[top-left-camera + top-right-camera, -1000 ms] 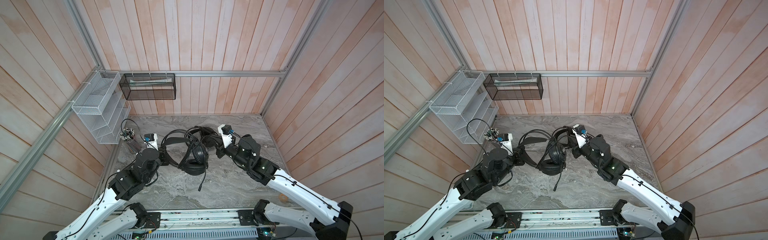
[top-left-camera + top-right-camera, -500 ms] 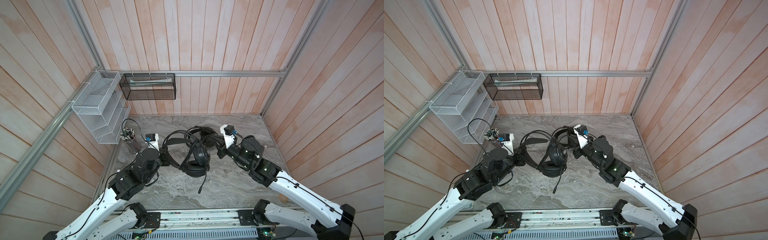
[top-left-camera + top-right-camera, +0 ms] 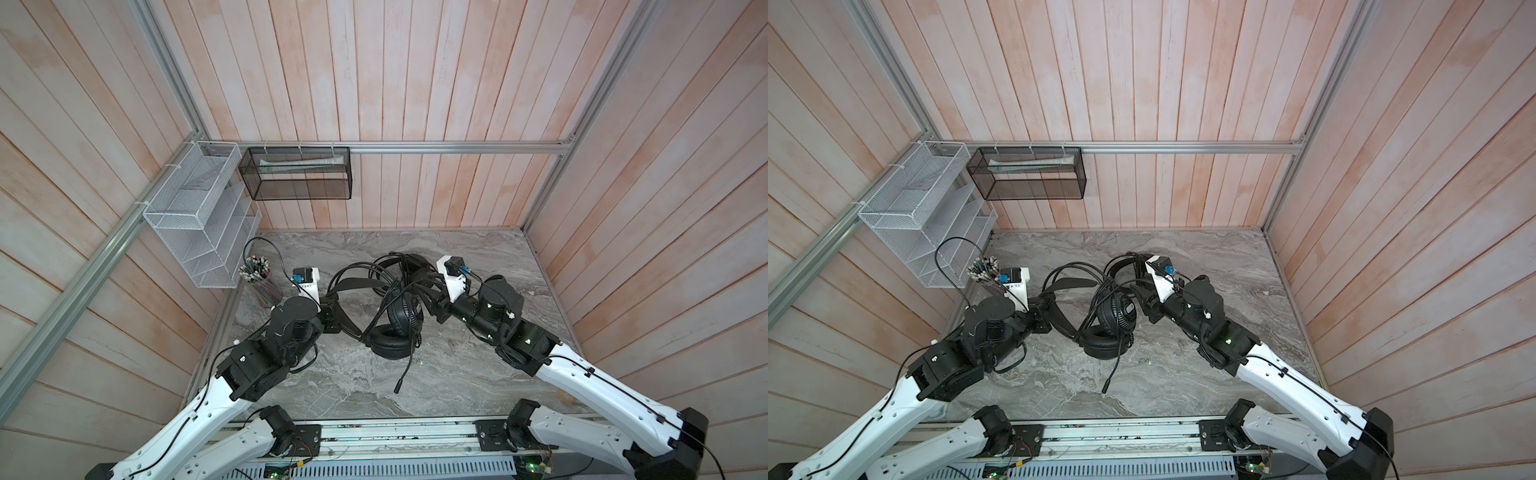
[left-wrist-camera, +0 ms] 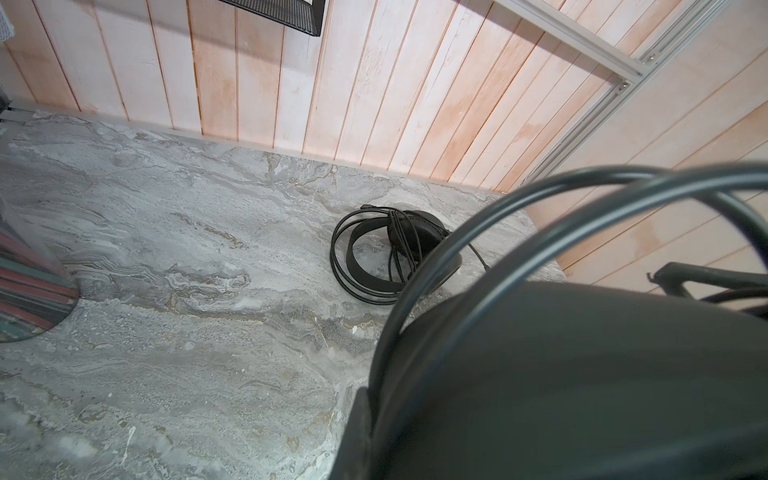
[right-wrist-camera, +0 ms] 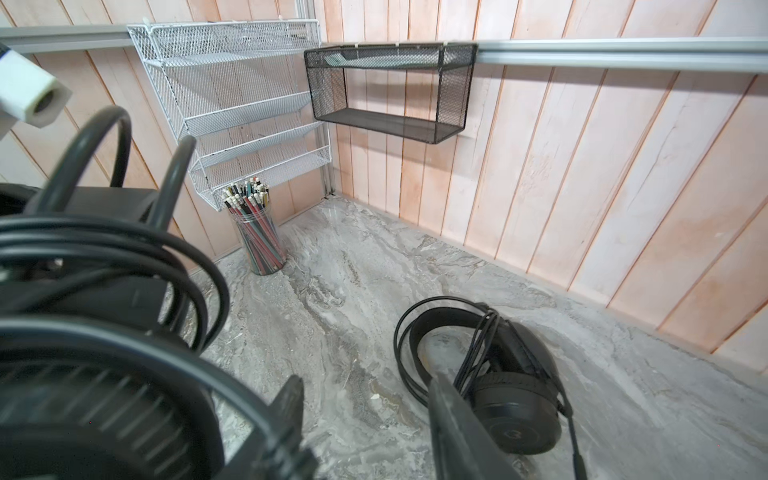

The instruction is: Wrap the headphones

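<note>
- The front headset (image 3: 395, 328) hangs in the air over the middle of the marble table (image 3: 324, 374). Its two round earcups are stacked, the lower one hanging above the stone and the upper one tilted against it.
- Its headband arcs up and over toward my left side, with loose black cable looped across it. Its boom mic (image 3: 405, 370) trails toward the near edge of the table.
- My left pincer (image 3: 338, 322) is clamped tight on that headband. In my left wrist view the band and its wires fill the near corner as a dark blur.
- My right pincer (image 5: 365, 386) stands apart, with bare table showing between its two fingers and nothing held. In both top views it hovers just beside the upper earcup, on the right.
- The rear headset (image 5: 511, 399) lies flat on the table behind, nearer the back wall. Its cable is coiled round the band and across the cups.
- Further out on the left a clear pencil cup (image 5: 259, 232) stands below a white mesh rack (image 5: 232, 95). A black mesh basket (image 5: 390, 91) hangs on the back wall.
</note>
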